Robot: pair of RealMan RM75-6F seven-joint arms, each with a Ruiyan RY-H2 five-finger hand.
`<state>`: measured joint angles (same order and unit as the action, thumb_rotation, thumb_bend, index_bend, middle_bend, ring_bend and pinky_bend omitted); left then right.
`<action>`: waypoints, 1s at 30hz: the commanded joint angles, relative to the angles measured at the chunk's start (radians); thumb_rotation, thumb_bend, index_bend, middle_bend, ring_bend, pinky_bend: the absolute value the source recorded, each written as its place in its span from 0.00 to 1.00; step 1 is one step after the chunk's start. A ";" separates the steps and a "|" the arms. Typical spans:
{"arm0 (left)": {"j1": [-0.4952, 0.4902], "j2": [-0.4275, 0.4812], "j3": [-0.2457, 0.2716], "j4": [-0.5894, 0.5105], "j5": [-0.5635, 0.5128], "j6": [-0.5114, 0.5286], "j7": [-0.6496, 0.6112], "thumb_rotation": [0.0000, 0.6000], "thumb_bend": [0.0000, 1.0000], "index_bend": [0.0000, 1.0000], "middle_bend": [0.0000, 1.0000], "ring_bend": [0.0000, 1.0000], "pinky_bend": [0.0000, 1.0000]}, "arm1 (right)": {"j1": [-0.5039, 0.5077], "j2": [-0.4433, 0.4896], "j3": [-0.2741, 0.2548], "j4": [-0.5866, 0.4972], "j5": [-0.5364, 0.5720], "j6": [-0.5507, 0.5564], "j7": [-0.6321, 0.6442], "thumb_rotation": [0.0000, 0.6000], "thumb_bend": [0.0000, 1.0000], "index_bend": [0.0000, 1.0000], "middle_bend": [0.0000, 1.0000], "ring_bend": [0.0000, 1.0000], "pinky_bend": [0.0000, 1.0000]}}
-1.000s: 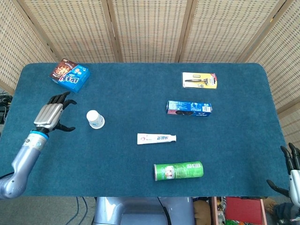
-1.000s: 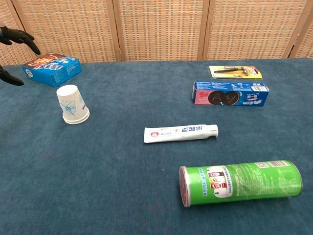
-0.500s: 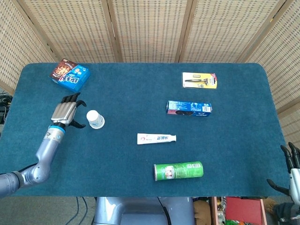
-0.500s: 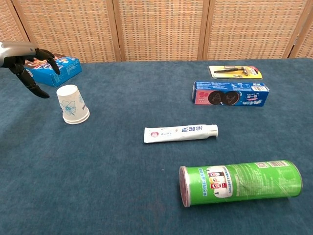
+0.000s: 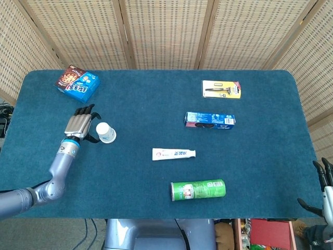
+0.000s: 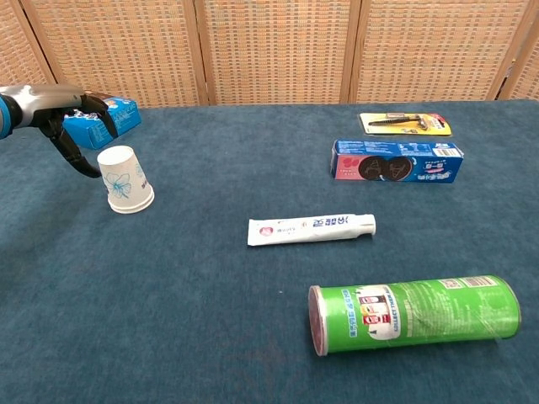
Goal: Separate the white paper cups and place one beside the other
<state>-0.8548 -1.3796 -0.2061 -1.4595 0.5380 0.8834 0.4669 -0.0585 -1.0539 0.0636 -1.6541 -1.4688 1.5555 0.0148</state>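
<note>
L hand [image 5: 81,124] moved beside cups [image 5: 105,133].

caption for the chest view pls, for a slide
Left hand open beside upside-down white paper cups on a blue table.

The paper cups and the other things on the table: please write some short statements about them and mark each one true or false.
1. The white paper cups stand upside down on the blue table. True.
2. The left hand grips the cups and lifts them. False: the hand is open next to the cups, which stand on the table.
3. The green can stands upright. False: it lies on its side.
4. The toothpaste tube lies between the cups and the green can. True.
5. The right hand is over the razor pack. False: it is at the lower right edge of the head view, off the table.
</note>
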 commanded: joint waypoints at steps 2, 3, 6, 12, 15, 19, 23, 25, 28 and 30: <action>-0.011 -0.019 0.006 0.024 -0.018 0.001 0.012 1.00 0.17 0.30 0.00 0.00 0.00 | 0.001 0.000 0.000 0.002 0.002 -0.003 0.001 1.00 0.00 0.00 0.00 0.00 0.00; -0.013 -0.022 0.005 0.028 -0.022 0.002 0.013 1.00 0.18 0.30 0.00 0.00 0.00 | 0.001 0.000 0.000 0.001 0.003 -0.004 0.001 1.00 0.00 0.00 0.00 0.00 0.00; -0.019 -0.025 0.005 0.033 -0.032 0.003 0.018 1.00 0.19 0.30 0.00 0.00 0.00 | 0.001 0.000 0.000 0.001 0.004 -0.004 0.003 1.00 0.00 0.00 0.00 0.00 0.00; -0.024 -0.022 0.008 0.027 -0.046 0.002 0.026 1.00 0.23 0.30 0.00 0.00 0.00 | 0.002 0.001 -0.001 0.001 0.005 -0.006 0.004 1.00 0.00 0.00 0.00 0.00 0.00; -0.026 -0.024 0.011 0.029 -0.051 0.001 0.027 1.00 0.23 0.30 0.00 0.00 0.00 | 0.003 0.001 -0.002 0.001 0.005 -0.006 0.005 1.00 0.00 0.00 0.00 0.00 0.00; -0.030 -0.028 0.012 0.032 -0.058 0.001 0.030 1.00 0.23 0.30 0.00 0.00 0.00 | 0.003 0.002 -0.003 0.002 0.005 -0.007 0.008 1.00 0.00 0.00 0.00 0.00 0.00; -0.033 -0.037 0.016 0.040 -0.058 0.007 0.034 1.00 0.23 0.33 0.00 0.00 0.00 | 0.004 0.002 -0.002 0.004 0.009 -0.010 0.011 1.00 0.00 0.00 0.00 0.00 0.00; -0.034 -0.040 0.016 0.043 -0.062 0.008 0.034 1.00 0.23 0.35 0.00 0.00 0.00 | 0.004 0.002 -0.002 0.004 0.009 -0.011 0.012 1.00 0.00 0.00 0.00 0.00 0.00; -0.035 -0.044 0.015 0.048 -0.060 0.010 0.033 1.00 0.23 0.35 0.00 0.00 0.00 | 0.005 0.001 -0.002 0.005 0.010 -0.012 0.013 1.00 0.00 0.00 0.00 0.00 0.00; -0.036 -0.046 0.015 0.050 -0.060 0.013 0.033 1.00 0.23 0.35 0.00 0.00 0.00 | 0.005 0.002 -0.002 0.005 0.010 -0.011 0.014 1.00 0.00 0.00 0.00 0.00 0.00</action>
<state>-0.8906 -1.4253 -0.1914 -1.4099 0.4777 0.8959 0.5000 -0.0537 -1.0521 0.0613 -1.6492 -1.4591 1.5441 0.0289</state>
